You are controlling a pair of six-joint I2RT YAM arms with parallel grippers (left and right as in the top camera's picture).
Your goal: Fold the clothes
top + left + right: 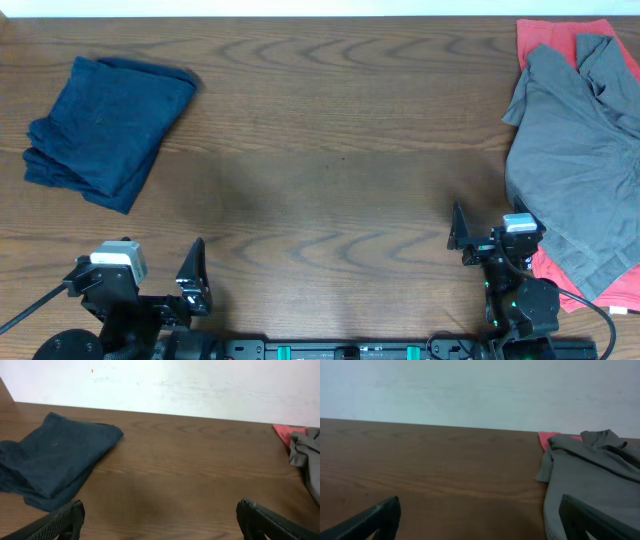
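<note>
A folded navy-blue garment (pixel 105 130) lies at the far left of the wooden table (pixel 330 180); it also shows in the left wrist view (pixel 55 457). It is a layered bundle, and no waistband, button or belt loop shows on it. No other navy piece is in view. My left gripper (pixel 140 275) is open and empty at the front left, well short of the garment; its fingers (pixel 160 510) frame bare wood. My right gripper (pixel 500 240) is open and empty at the front right (pixel 480 505), its right finger next to the grey T-shirt's edge.
A crumpled grey T-shirt (pixel 575 170) lies along the right side on a red-orange cloth (pixel 560 35); both show in the right wrist view, the shirt (pixel 590 475) and the cloth (pixel 547 438). A pale wall runs behind the table's far edge.
</note>
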